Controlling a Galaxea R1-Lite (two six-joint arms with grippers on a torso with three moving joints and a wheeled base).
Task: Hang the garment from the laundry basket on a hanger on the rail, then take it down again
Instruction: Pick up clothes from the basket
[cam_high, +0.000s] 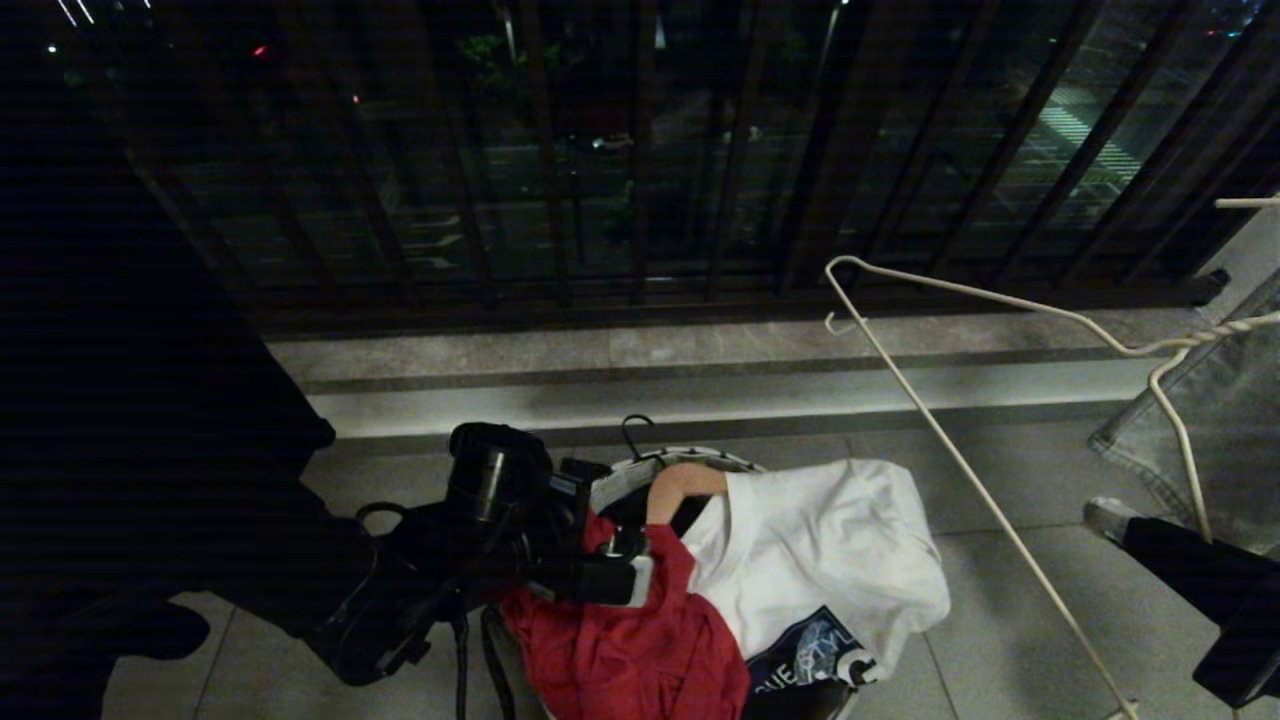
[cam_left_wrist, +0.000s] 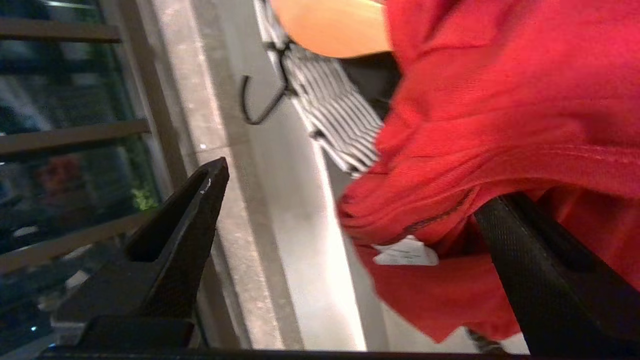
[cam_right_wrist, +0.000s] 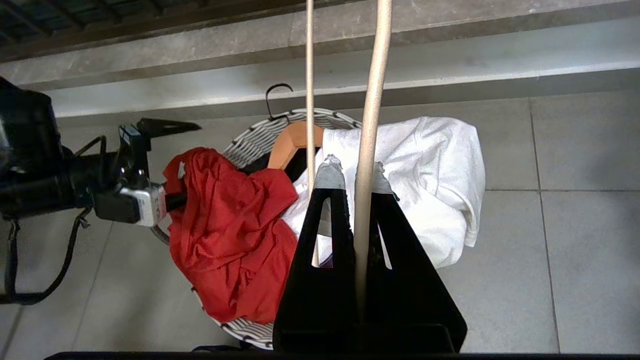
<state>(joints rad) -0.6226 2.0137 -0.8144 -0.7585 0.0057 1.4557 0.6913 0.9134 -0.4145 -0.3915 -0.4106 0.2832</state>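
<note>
The red garment (cam_high: 630, 640) lies crumpled over the left side of the laundry basket (cam_high: 700, 458), and its collar label (cam_left_wrist: 405, 252) shows. My left gripper (cam_left_wrist: 355, 185) is open at the garment's collar edge. One finger (cam_left_wrist: 530, 240) is pushed into the red cloth, the other (cam_left_wrist: 195, 210) stands clear over the floor. From the right wrist, this left gripper (cam_right_wrist: 172, 165) sits at the basket's (cam_right_wrist: 250, 140) left rim. My right gripper (cam_right_wrist: 356, 172) is shut on the thin white wire hanger (cam_right_wrist: 367, 125), held above the basket. That hanger (cam_high: 960, 460) slants across the right of the head view. The rail is out of view.
A white T-shirt (cam_high: 830, 550) with a dark print drapes over the basket's right side. A wooden hanger (cam_high: 685, 485) with a dark hook (cam_high: 635, 430) pokes out at the back. Dark window railing bars (cam_high: 640, 150) and a stone step (cam_high: 650, 390) lie beyond. A denim garment and my right gripper's grey-tipped finger are at right.
</note>
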